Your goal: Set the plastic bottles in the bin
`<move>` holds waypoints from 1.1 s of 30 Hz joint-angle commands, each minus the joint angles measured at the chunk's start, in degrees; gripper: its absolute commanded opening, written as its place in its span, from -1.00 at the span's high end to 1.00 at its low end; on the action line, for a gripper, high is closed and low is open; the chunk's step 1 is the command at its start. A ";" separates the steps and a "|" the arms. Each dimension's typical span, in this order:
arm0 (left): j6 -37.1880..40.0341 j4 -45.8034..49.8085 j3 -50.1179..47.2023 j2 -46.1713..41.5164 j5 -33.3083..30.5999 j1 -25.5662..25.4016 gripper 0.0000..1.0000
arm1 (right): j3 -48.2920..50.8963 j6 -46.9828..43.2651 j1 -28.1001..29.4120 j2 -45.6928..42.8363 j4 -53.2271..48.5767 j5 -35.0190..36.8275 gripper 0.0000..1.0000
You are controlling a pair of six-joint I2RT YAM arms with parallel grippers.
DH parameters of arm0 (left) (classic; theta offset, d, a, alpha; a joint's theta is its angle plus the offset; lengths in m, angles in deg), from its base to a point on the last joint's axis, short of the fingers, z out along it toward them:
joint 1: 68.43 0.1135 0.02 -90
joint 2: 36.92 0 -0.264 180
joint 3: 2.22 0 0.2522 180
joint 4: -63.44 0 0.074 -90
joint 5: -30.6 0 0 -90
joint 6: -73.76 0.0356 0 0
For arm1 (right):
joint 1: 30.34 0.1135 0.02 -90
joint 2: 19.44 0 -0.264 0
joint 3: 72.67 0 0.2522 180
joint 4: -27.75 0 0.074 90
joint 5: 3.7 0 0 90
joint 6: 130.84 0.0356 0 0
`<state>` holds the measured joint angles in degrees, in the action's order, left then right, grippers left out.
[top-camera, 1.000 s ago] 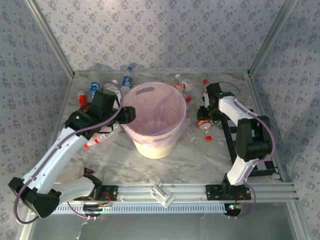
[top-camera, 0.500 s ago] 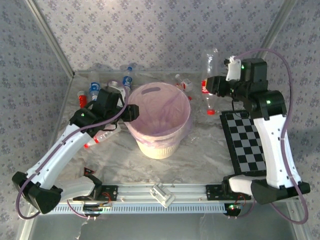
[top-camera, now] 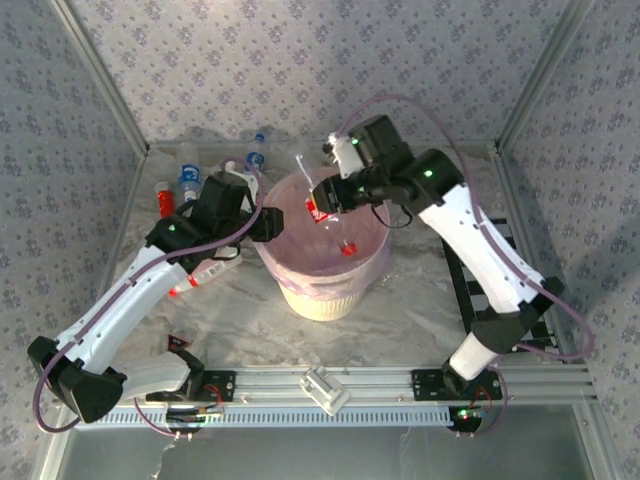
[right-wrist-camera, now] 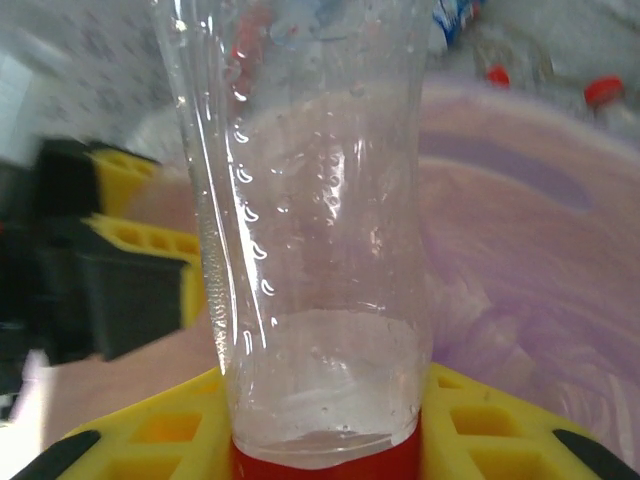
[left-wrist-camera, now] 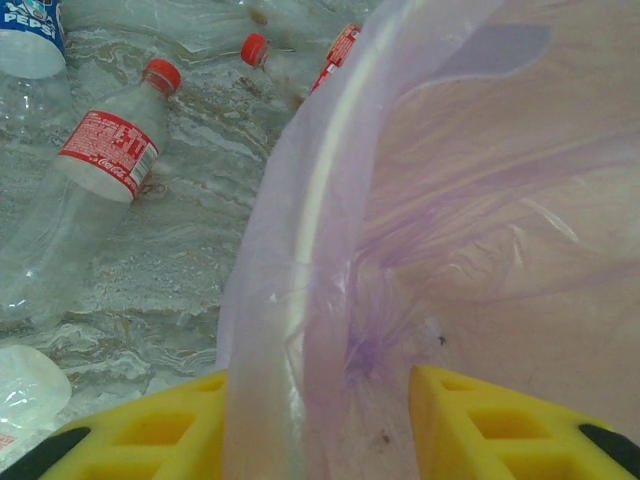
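Marbled tabletop (top-camera: 400, 310) carries the bin (top-camera: 310, 295) at centre. The right gripper (top-camera: 335, 192), clamped on a red-labelled bottle (top-camera: 320, 208), has swung from two o'clock to over its mouth, so release looks next. The left gripper (top-camera: 268, 225) stands open astride the rim at nine o'clock.

The top view looks down from above and behind the arms over the whole desk (top-camera: 410, 300). The left wrist view peers past the left tool (left-wrist-camera: 318, 415), close on the bin (left-wrist-camera: 300, 250) rim. The right wrist view looks along the right tool (right-wrist-camera: 325, 430), its bottle (right-wrist-camera: 320, 250) very near. All three share the bin.
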<state>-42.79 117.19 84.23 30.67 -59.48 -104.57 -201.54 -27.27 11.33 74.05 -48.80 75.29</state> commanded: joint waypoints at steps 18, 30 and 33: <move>0.45 0.63 1.60 -0.28 -1.13 -0.75 0.14 | 19.01 -0.68 4.32 2.13 4.28 10.32 -0.25; 0.36 1.01 2.09 0.25 -1.69 -0.77 0.14 | 9.73 -5.79 5.18 -3.68 1.26 10.73 -1.00; 0.44 1.28 2.21 0.32 -1.79 -0.73 0.14 | 7.08 -6.65 4.50 -7.59 1.91 11.44 -1.00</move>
<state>-42.87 116.82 84.23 30.69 -60.31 -104.94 -190.68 -31.91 16.07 71.91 -46.00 85.57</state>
